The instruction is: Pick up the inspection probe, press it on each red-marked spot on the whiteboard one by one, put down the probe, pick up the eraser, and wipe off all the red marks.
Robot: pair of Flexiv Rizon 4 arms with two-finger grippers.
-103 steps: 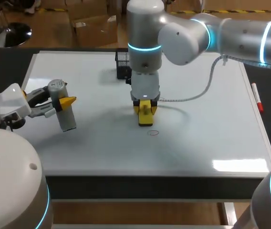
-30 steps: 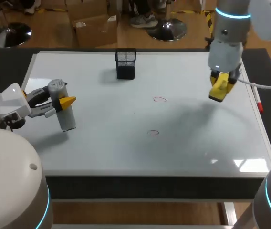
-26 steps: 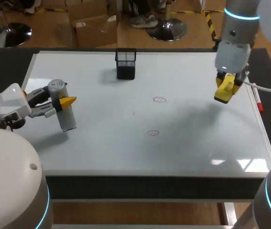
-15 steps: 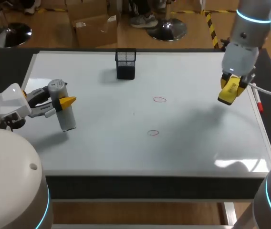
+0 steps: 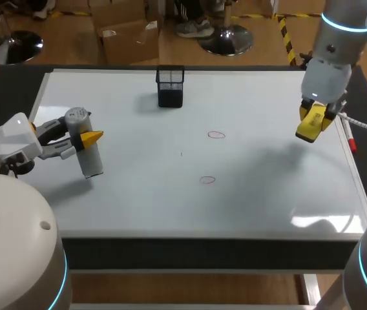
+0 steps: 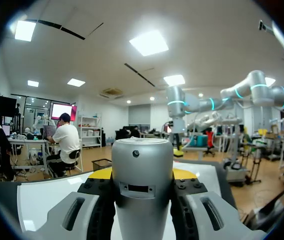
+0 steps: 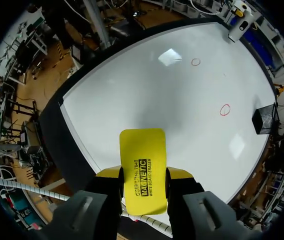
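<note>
The inspection probe (image 5: 86, 155), a grey cylinder, is held nearly upright above the whiteboard's (image 5: 138, 194) left side, and my left gripper (image 5: 85, 137) is shut on its upper part. In the left wrist view the probe (image 6: 142, 185) fills the space between the fingers. My right gripper (image 5: 312, 123) hangs above the board's right side, shut on the yellow eraser (image 5: 307, 128), which also shows in the right wrist view (image 7: 142, 162). Two red circles are on the board: one mid-board (image 5: 216, 134) and one nearer the front (image 5: 207, 180). Both lie to the left of the eraser (image 7: 225, 109) (image 7: 196, 62).
A black mesh pen holder (image 5: 170, 86) stands at the board's back middle. A red marker (image 5: 348, 132) lies along the right edge, just beside my right gripper. A white cable trails from the right arm over that edge.
My right gripper has carried the eraser much further right, toward the board's right edge. The left arm and the probe have not moved.
</note>
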